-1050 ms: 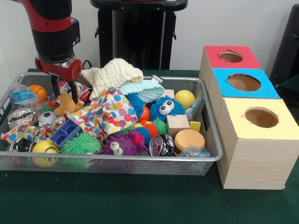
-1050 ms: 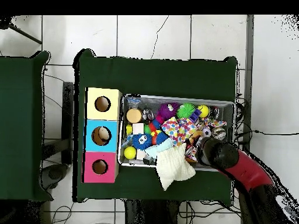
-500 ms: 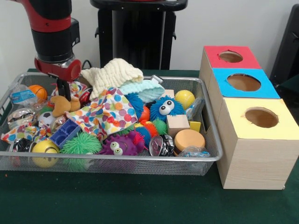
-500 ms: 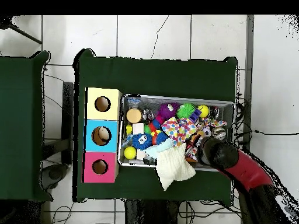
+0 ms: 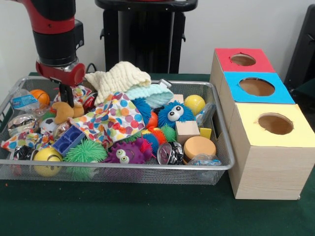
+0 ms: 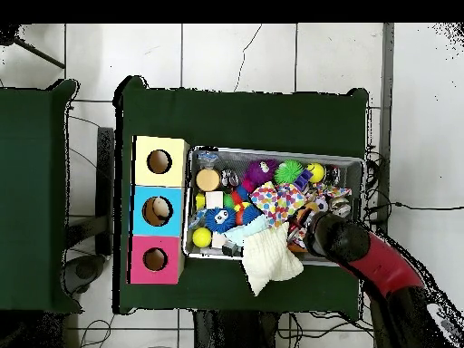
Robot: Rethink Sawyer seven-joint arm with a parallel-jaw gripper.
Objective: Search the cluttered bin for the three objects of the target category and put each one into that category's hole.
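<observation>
I am holding the hand [image 5: 64,95] closed around the tan plush toy [image 5: 65,111], directly beneath it in the wire bin [image 5: 147,167]. The three coloured boxes [image 5: 268,129] are sitting side by side beside the bin, with the polka-dot cloth [image 5: 110,118] and cream cloth [image 5: 118,76] piled inside the bin.

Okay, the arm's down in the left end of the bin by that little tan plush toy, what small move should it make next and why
Probably a short straight lift. The gripper looks shut on the tan plush toy at the wire bin's crowded end, its fingers narrow and together, with the polka-dot cloth alongside. Rising first should free the toy before it heads for the boxes.
</observation>
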